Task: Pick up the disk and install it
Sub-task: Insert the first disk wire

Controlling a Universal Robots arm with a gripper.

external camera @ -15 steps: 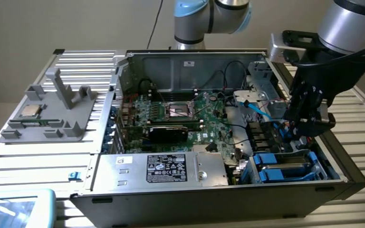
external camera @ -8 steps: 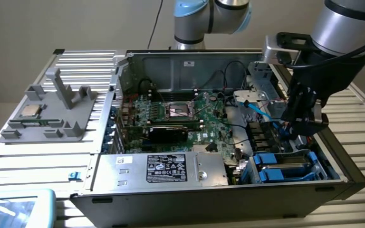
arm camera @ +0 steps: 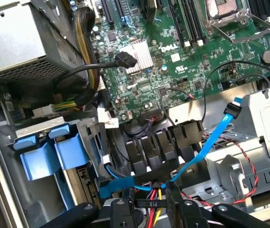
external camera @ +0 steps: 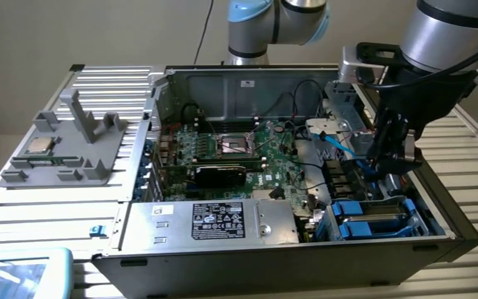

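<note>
Exterior view had my gripper [external camera: 391,163] low inside the open computer case [external camera: 305,265], at the right of the frame, hanging over the black plugs and wiring beside the green motherboard [external camera: 248,156]. It was about half open; whether it was gripping anything, I could not tell. The disk [external camera: 373,217] sat well apart from it and nearer the camera, in the drive bay [external camera: 426,227] at the lower right of the frame. I knew it by its blue carrier frame, with a strip of grey metal between the blue edges. I could not make out its label. Just to the exterior view's left of the bay lay the silver power supply [external camera: 222,221] with its black label. A blue cable [external camera: 338,142] ran down from the metal cage at the upper right. On the slatted table [external camera: 48,212], at the exterior view's left, a grey fixture [external camera: 77,146] carried a small silver CPU chip [external camera: 40,146].

Wrist view looked past my gripper [arm camera: 151,216] onto red, yellow and black wires [arm camera: 156,199] close beneath it, with the blue cable [arm camera: 210,142] slanting across them. The disk [arm camera: 47,154] showed its blue tabs beside the power supply [arm camera: 16,42]
</note>
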